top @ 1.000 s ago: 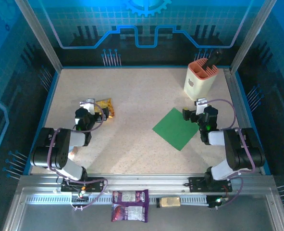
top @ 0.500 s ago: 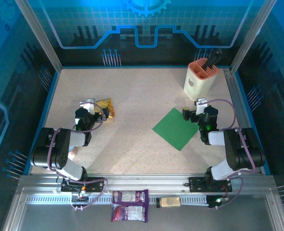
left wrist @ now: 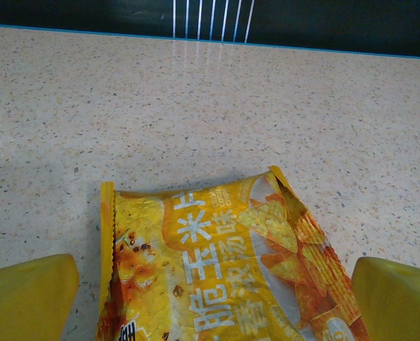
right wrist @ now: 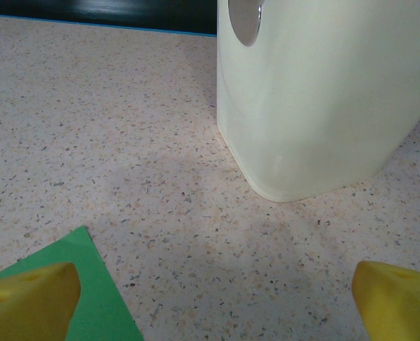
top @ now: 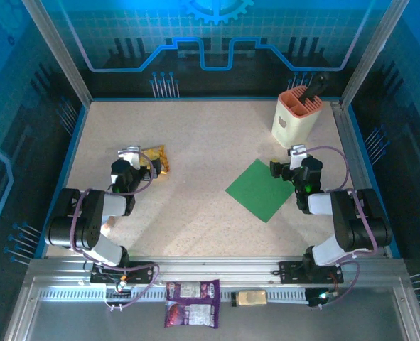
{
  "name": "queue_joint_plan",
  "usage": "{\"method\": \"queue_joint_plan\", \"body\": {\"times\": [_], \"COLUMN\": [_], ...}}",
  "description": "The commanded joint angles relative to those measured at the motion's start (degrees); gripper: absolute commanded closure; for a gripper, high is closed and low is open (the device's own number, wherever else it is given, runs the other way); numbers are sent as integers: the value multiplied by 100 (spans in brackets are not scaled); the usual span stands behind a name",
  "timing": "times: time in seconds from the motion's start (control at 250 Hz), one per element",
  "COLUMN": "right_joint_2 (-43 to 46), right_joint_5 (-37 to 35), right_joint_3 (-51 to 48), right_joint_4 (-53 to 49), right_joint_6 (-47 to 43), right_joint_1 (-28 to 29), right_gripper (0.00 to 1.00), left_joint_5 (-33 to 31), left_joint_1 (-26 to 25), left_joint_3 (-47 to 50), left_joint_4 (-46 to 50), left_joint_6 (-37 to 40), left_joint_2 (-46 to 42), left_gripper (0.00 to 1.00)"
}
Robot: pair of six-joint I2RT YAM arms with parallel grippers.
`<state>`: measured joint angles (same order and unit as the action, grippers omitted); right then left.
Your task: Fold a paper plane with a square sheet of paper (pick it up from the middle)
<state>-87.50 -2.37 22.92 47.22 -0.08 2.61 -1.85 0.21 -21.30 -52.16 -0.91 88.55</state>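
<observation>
1. Nothing is moving out here. Across the last second both arms are sitting exactly where they were, and the square sheet of paper is lying just as flat and unfolded as before.
2. The sheet is resting on the table, right of centre and turned like a diamond. Its right corner is reaching up to the right gripper.
3. That right gripper is standing wide open and holding nothing. In its wrist view a green corner is peeking in beside one fingertip, while the cream holder is looming just ahead.
4. The left gripper is gaping open and empty too. Its fingers are sitting either side of the near end of the yellow snack packet (a bystander, not part of this job), well apart from the sheet.
5. What this stillness is telling me: the folding is not getting under way yet. There is no crease, no lift and no pinch.
6. The right arm is looking the better placed, but it is pointing at the sheet's corner rather than its middle. I am judging that it needs to swing inward over the green before closing.
7. Thin paper lying flat is going to be awkward to pinch, and a careless grab could be sliding or crumpling it.
</observation>
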Motion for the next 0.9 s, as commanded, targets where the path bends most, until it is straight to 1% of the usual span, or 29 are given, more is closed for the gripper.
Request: {"method": "queue_joint_plan", "body": {"times": [0.0,0.06,0.116,0.176,0.212,0.24,0.296,0.36,0.408,0.475,0.523,0.551,0.603,0.655,0.755,0.791,0.895], "right_joint_2": [17,259,597,898,1015,1078,1106,985,921,960,993,998,968,890,667,585,395], "right_joint_5": [-120,-321,-445,-741,-914,-983,-885,-551,-208,213,483,619,795,848,1039,926,677], "right_joint_3": [97,157,354,722,1033,1281,1913,2623,2996,3163,3226,3259,3263,3224,3110,3079,2886], "right_joint_4": [139,-159,-779,-1702,-2339,-2881,-4112,-5308,-5902,-6276,-6511,-6637,-6806,-6916,-6935,-6977,-6880], "right_joint_6": [-33,14,51,88,306,588,1167,1543,1753,2024,2236,2371,2677,3030,3515,3705,4168], "right_joint_1": [55,59,86,168,209,209,196,231,271,373,458,503,608,752,1081,1213,1498], "right_gripper": [1,1,1,1,1,1,1,1,1,1,1,0,9,11,20,22,31], "left_joint_5": [-263,-462,-623,-654,-678,-751,-806,-536,-308,94,515,864,1448,1851,2014,2049,2053], "left_joint_1": [-21,-21,-21,-21,-21,-21,-21,-21,-21,-12,-17,-16,-21,-38,-164,-215,-403], "left_joint_3": [-54,-141,-344,-549,-674,-788,-1052,-1451,-1808,-2273,-2511,-2605,-2707,-2745,-2804,-2847,-2997], "left_joint_4": [-40,426,1059,1639,1972,2255,2863,3632,4246,4940,5234,5318,5339,5292,5259,5277,5386], "left_joint_6": [46,-31,-80,-91,-183,-405,-1012,-1500,-1842,-2279,-2520,-2627,-2779,-2979,-3235,-3265,-3298], "left_joint_2": [-59,-417,-742,-1052,-1243,-1404,-1682,-1935,-2038,-2072,-2027,-1986,-1901,-1805,-1645,-1569,-1324], "left_gripper": [0,0,0,0,0,0,0,0,0,0,0,0,0,0,0,0,0]}}
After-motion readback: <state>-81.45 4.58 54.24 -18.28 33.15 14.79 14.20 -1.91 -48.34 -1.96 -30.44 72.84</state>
